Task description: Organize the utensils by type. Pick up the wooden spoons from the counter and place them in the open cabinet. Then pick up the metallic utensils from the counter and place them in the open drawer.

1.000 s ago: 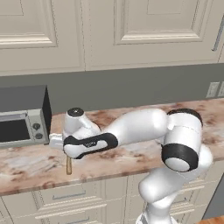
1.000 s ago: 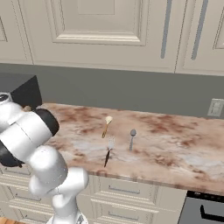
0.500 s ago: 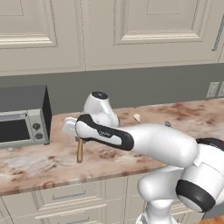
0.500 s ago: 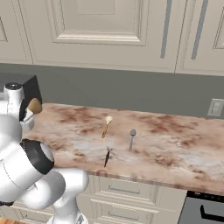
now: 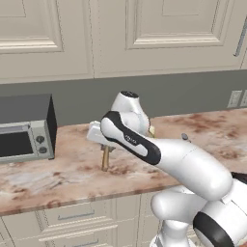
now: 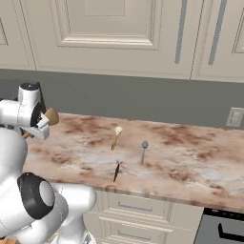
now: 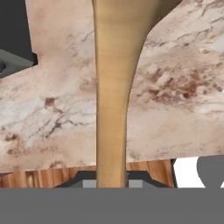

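Right of the toaster oven [image 5: 26,132], above the counter [image 5: 58,176], the gripper [image 5: 102,141] is clamped on the big wooden spoon [image 5: 105,157], handle hanging down w/ bowl up by the hand. Small spoon [image 6: 116,137], fork [image 6: 117,166] & metal spoon [image 6: 143,151] lie farther right on the stone. Judgement: keep grip firm, lift clear of the oven, approach the cabinet shelf slowly so the long handle doesn't snag.

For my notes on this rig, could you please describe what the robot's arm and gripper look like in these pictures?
The arm is glossy white with smooth, rounded, tube-like links. A black band wraps the link near the wrist, and dark rings mark the joints, such as the one low on the body. A round dark cap tops the wrist joint. The gripper hangs from a boxy white hand. No cables show, but the black band has small white lettering.
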